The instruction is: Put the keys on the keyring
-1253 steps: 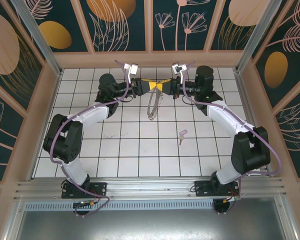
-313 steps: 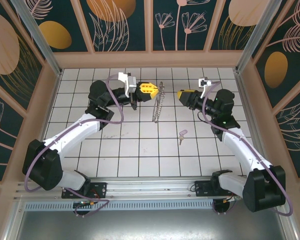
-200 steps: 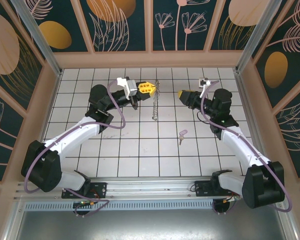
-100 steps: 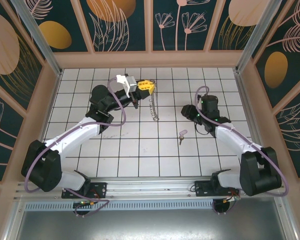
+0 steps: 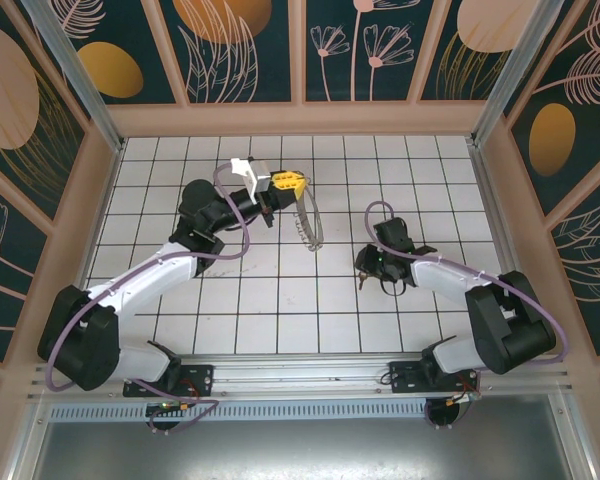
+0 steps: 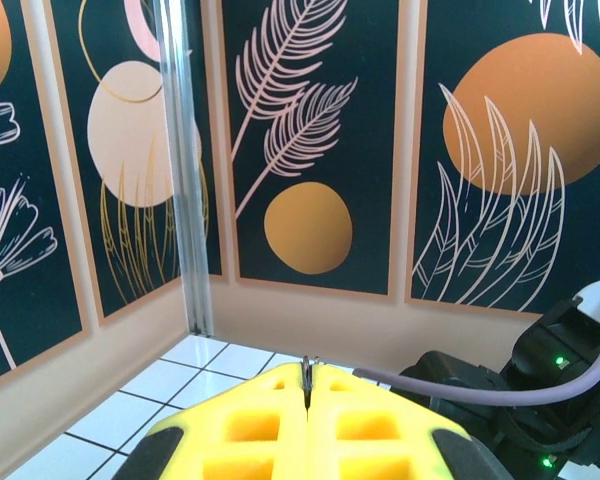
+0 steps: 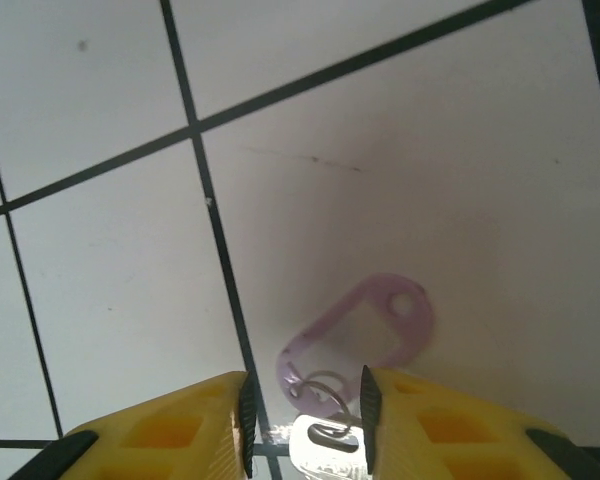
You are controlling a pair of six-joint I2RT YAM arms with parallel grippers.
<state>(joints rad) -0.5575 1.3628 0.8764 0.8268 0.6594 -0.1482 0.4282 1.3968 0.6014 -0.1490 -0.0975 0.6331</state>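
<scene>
The left gripper (image 5: 290,181) is clenched on the keyring (image 5: 306,215), its yellow jaws pressed flat together with a thin sliver of metal pinched at the seam. It is raised over the far half of the table (image 5: 180,300), near the middle. The keyring hangs down from it as a long narrow loop. Whether its lower end touches the tiles I cannot tell.

The right gripper (image 7: 305,420) is down low, a little right of the table's middle, with its jaws parted. The key (image 7: 365,330) lies flat on a white tile beside a black grout line. Its lilac tag points away from the gripper, and its small ring and silvery head sit between the two jaws, which are not closed on it.
</scene>
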